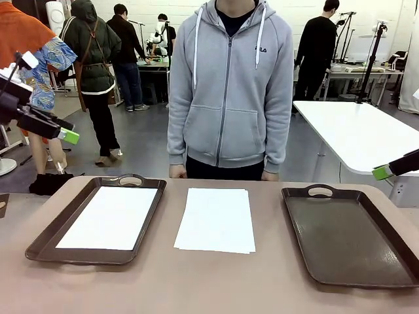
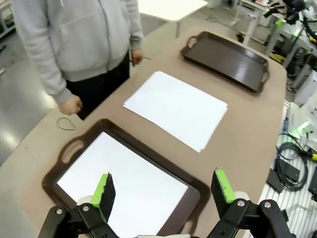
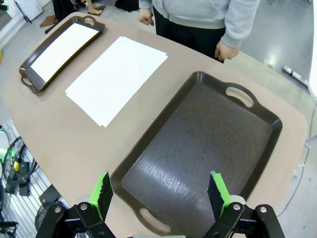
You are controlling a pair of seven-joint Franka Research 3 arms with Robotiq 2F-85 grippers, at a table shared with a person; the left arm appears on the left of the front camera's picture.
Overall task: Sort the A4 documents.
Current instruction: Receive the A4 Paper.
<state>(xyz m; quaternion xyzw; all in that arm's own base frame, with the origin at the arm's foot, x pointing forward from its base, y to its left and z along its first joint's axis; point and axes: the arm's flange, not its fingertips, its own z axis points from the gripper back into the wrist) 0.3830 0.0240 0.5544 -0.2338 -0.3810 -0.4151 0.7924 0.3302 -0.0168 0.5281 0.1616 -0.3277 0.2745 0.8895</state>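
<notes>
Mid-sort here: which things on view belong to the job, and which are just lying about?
Job: stack of A4 documents; A4 document in the left tray; empty right tray.
Lying about: thin loop by the person's hand; white table behind.

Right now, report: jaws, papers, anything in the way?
Left, right jaws open, empty. One sheet in left tray; stack between trays. Person's hands at far edge.

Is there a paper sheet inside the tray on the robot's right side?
No, the right tray has its dark floor uncovered; the A4 documents lie on the table and in the left tray.
</notes>
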